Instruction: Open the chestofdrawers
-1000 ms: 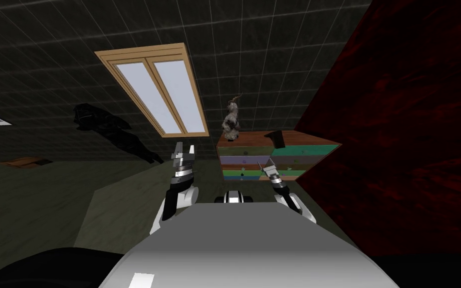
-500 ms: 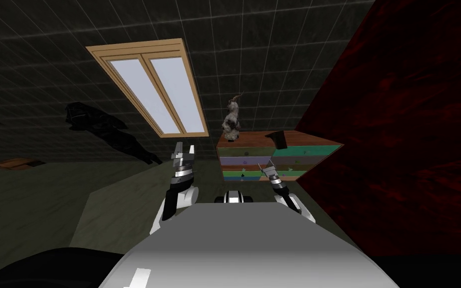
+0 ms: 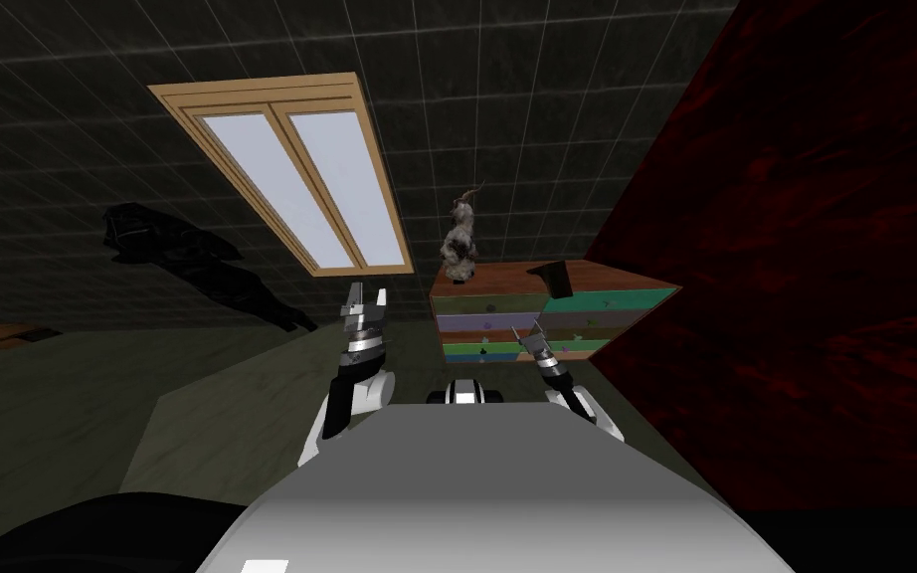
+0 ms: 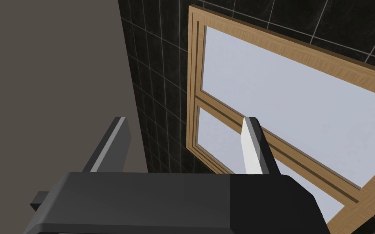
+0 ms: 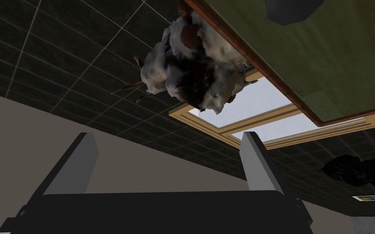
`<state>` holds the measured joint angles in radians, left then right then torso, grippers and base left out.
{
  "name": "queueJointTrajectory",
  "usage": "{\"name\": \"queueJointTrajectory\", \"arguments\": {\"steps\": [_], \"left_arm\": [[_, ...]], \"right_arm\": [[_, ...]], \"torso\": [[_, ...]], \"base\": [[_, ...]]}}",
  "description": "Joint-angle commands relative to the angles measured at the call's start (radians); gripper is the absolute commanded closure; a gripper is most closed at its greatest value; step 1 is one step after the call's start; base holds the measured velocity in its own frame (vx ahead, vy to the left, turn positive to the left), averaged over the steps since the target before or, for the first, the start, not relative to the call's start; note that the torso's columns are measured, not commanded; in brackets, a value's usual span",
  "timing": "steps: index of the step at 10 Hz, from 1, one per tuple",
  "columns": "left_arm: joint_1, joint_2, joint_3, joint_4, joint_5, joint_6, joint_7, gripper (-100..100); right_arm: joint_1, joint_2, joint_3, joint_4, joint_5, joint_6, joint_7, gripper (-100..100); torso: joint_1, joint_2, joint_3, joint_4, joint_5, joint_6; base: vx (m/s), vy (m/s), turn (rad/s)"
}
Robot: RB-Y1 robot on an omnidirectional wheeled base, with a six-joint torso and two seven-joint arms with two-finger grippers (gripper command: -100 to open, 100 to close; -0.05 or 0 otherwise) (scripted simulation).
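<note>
The chest of drawers (image 3: pixel 556 316) stands ahead and slightly right, with a brown top and drawer fronts in teal, lilac, brown, green and blue, each with small dark knobs. All the drawers look closed. My right gripper (image 3: pixel 529 337) hangs open in front of the lower drawers, apart from them. In the right wrist view the right gripper (image 5: pixel 170 148) stands open and holds nothing; beyond it are the chest's top edge (image 5: pixel 264 69) and a furry figure (image 5: pixel 195 77). My left gripper (image 3: pixel 365 298) is raised to the left of the chest. The left wrist view shows the left gripper (image 4: pixel 182 140) open and holding nothing.
The furry figure (image 3: pixel 461 249) and a dark object (image 3: pixel 554 277) sit on the chest's top. A dark red wall (image 3: pixel 805 259) closes in right beside the chest. A wood-framed window (image 3: pixel 297 169) and a black shape (image 3: pixel 198 259) are on the tiled wall to the left.
The view has swung a little: the window and the black shape slid left. My right gripper has shifted slightly left and lower against the chest's front. The left arm keeps its pose.
</note>
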<state>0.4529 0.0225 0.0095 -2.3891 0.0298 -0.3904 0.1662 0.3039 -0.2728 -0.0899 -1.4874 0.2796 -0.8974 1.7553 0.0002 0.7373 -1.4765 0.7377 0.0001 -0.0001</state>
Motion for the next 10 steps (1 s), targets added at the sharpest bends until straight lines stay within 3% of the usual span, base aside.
{"name": "queueJointTrajectory", "arguments": {"steps": [1,3,4,6,7,9,10], "left_arm": [[0.0,0.0,0.0,0.0,0.0,0.0,0.0,0],[0.0,0.0,0.0,0.0,0.0,0.0,0.0,0],[0.0,0.0,0.0,0.0,0.0,0.0,0.0,0],[0.0,0.0,0.0,0.0,0.0,0.0,0.0,0],[0.0,0.0,0.0,0.0,0.0,0.0,0.0,0],[0.0,0.0,0.0,0.0,0.0,0.0,0.0,0],[0.0,0.0,0.0,0.0,0.0,0.0,0.0,0]], "right_arm": [[-0.013,0.002,0.002,0.049,0.006,-0.025,0.079,-100],[-0.013,0.002,0.002,0.049,0.006,-0.025,0.134,-100],[-0.025,0.004,0.005,0.089,0.01,-0.043,0.164,-100],[-0.025,0.004,0.005,0.089,0.01,-0.043,0.214,-100],[-0.036,0.008,0.009,0.128,0.014,-0.061,0.246,-100],[-0.036,0.008,0.009,0.128,0.014,-0.061,0.29,-100],[-0.047,0.013,0.012,0.167,0.016,-0.079,0.326,-100]], "torso": [[-0.001,0.002,0.001,0.001,0.0,0.0],[0.0,0.0,0.0,0.0,0.0,0.0],[-0.001,0.002,0.001,0.0,0.0,0.0],[0.0,0.0,0.0,0.0,0.0,0.0],[0.0,0.001,0.001,0.0,0.0,0.0],[0.0,0.0,0.0,0.0,0.0,0.0],[0.0,0.002,0.001,0.001,0.0,0.0]], "base": [[0.049,0.026,-0.066],[0.041,0.019,-0.021],[0.051,0.009,-0.058],[0.048,0.012,-0.026],[0.064,0.015,-0.073],[0.04,0.016,-0.017],[0.05,0.018,-0.057]]}}
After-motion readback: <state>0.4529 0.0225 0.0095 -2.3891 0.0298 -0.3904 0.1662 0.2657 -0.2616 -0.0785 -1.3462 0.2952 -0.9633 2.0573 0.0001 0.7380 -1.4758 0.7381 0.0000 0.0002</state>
